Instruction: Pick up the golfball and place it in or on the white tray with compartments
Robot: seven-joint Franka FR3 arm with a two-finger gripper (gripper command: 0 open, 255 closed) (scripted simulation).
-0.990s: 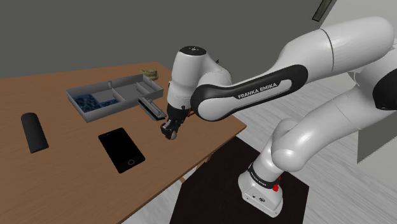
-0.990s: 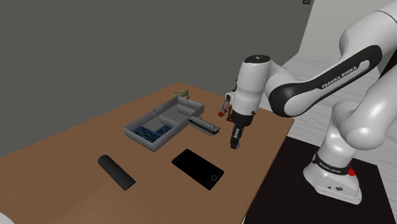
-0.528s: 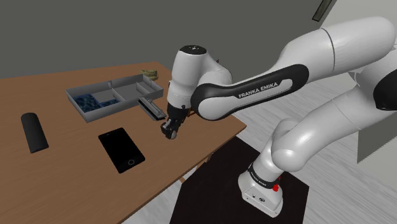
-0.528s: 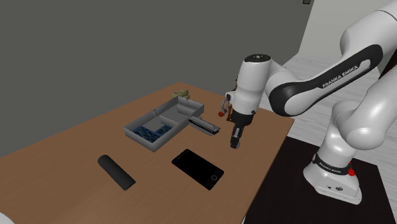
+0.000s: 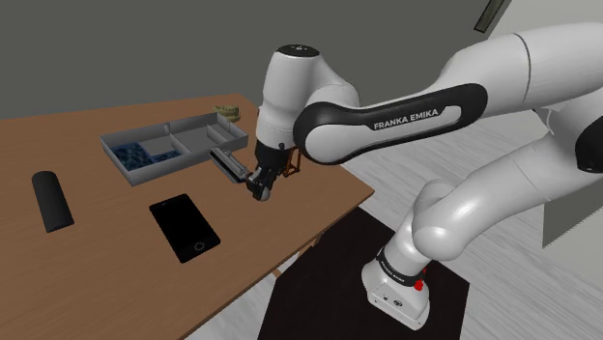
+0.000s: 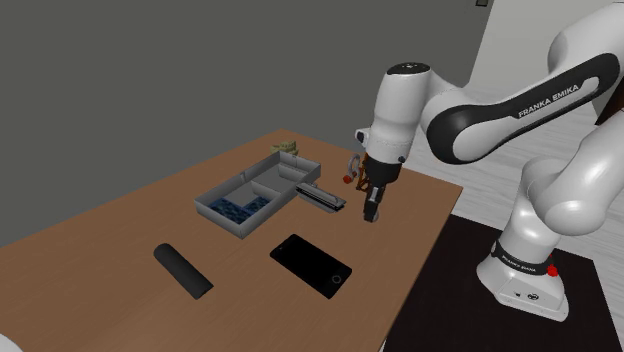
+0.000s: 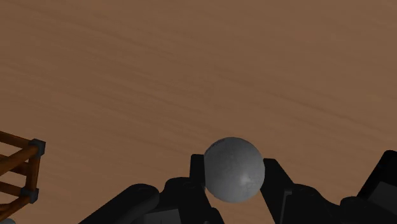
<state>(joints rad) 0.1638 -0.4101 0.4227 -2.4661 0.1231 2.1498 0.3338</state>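
Brown wooden table (image 5: 106, 232) before a plain grey wall. The gripper (image 5: 259, 189) has risen from the tabletop within the last second, fingers closed on the grey golfball (image 7: 233, 169). Ball is lifted, near the compartment tray (image 5: 162, 148) but not yet over it.

the words "franka emika", in white capitals, run along the dark band (image 5: 406, 120) of the arm's forearm in the shoulder view. the same words in the same lettering stand on that band in the second exterior view, slanting up toward its right. a small dark mark on the white base (image 6: 528, 290) of the arm is too small to read.
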